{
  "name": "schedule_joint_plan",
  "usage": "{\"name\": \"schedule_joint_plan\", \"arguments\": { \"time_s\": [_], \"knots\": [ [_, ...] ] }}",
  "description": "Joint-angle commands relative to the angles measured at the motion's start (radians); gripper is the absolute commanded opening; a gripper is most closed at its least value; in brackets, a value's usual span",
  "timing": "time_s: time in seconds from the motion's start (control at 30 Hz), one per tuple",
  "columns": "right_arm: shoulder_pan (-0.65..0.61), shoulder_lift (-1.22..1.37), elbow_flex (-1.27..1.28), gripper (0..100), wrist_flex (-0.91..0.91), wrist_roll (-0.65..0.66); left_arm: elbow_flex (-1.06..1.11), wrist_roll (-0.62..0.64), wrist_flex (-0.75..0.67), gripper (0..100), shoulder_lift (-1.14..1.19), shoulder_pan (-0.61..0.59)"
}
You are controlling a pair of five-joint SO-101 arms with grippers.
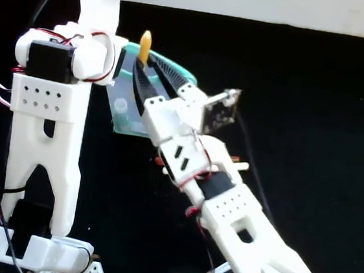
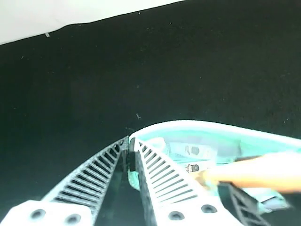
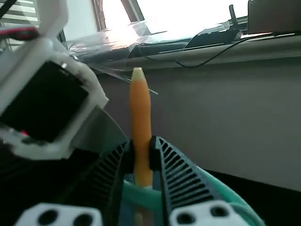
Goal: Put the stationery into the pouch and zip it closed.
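A teal pouch [image 1: 125, 121] on a black table [image 1: 317, 85], with an orange pen [image 1: 145, 43] held upright over it.
In the high view the pouch is seen at eleven o'clock from centre, with the pen at its twelve o'clock edge. The right gripper [image 3: 140, 147] is shown in its wrist view clamped on the pen. The left gripper [image 2: 128, 145] is shown in its own view pinched shut on the pouch's rim. A grey wall [image 3: 235, 113], a cabled window ledge [image 3: 211, 47] and a bright window are seen behind the pen.
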Motion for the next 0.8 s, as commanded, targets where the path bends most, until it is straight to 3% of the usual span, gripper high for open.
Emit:
{"name": "schedule_joint_plan", "arguments": {
  "time_s": [0.0,0.2,0.47,0.6,0.77],
  "knots": [
    [-0.022,-0.015,0.025,1.6,0.004,0.006,0.073,0.008,0.018,1,0.12,0.038],
    [-0.05,-0.018,0.015,18.5,0.203,0.006,0.073,0.005,0.018,1,0.12,0.038],
    [-0.056,-0.021,-0.056,18.7,0.255,0.005,0.073,0.003,0.02,1,0.12,0.038],
    [0.019,-0.025,-0.048,18.7,0.257,-0.002,0.073,0.003,0.02,1,0.12,0.036],
    [0.145,-0.025,-0.05,12.3,0.255,-0.161,0.073,0.006,0.014,1,0.12,-0.002]
  ]
}}
